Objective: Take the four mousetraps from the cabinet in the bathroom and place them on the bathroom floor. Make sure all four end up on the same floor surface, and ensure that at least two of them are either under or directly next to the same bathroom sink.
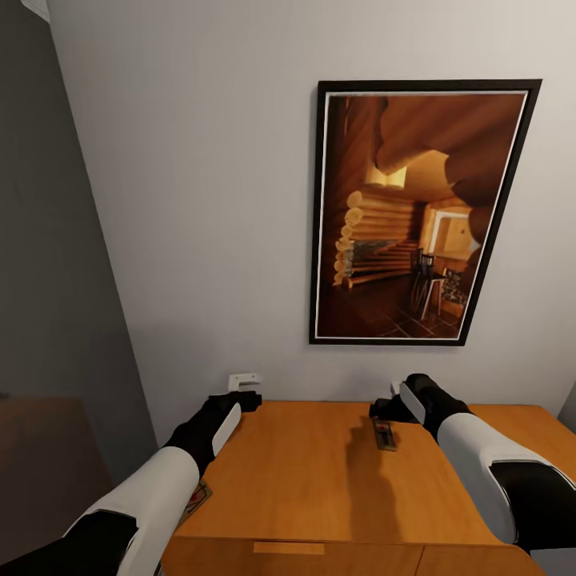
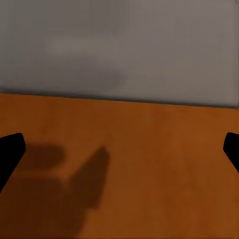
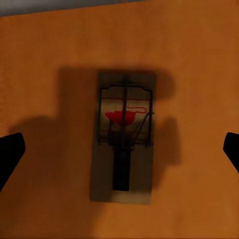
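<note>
Cabinet (image 1: 320, 472): mousetrap (image 3: 123, 137) apparently beneath right claw (image 3: 119, 149)

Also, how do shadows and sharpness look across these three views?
Head view: crisp; the right arm casts a dark shadow across the cabinet top beside the mousetrap. Right wrist view: mousetrap dim, soft-edged, ringed by shadow. Left wrist view: blurry wood and wall, with a blocky shadow on the wood.

Both arms extend forward, far from the torso; left gripper (image 1: 244, 382) raised, fingers spread apart; right gripper (image 1: 382, 413) angled downward, fingers spread wide
</note>
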You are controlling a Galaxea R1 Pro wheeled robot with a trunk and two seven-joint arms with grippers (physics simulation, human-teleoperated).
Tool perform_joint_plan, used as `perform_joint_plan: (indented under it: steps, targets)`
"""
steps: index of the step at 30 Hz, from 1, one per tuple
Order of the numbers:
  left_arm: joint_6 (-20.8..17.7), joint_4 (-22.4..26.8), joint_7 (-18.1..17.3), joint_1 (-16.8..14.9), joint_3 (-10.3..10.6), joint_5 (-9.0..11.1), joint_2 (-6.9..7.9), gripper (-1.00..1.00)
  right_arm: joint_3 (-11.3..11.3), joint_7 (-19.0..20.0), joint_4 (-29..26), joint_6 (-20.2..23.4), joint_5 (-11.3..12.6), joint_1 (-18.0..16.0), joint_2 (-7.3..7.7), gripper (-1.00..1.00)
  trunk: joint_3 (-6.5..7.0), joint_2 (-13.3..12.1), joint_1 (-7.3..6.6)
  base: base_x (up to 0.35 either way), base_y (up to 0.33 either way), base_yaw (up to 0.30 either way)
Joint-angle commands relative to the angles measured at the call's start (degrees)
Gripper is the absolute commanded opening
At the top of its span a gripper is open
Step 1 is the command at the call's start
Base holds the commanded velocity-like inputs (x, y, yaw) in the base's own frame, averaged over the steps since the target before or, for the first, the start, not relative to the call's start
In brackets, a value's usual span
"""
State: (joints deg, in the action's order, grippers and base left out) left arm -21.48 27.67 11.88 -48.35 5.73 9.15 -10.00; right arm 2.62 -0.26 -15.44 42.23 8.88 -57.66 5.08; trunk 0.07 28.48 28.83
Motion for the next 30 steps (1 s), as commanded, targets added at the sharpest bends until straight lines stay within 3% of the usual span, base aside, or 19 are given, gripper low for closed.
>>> perform_joint_plan:
  steps: [1,30]
  targets:
    - [-0.2,0.1,0.5,0.0,0.2,0.6,0.00,1.00,0.3,0.0,-0.1,0.1,0.4,0.0,0.04,1.00,-0.21,0.5,0.24,0.000,0.000,0.000]
    - [-0.1,0.0,0.5,0.0,0.2,0.6,0.00,1.00,0.3,-0.6,0.0,-1.3,0.4,0.0,0.02,1.00,-5.41,12.1,6.61,0.000,0.000,0.000]
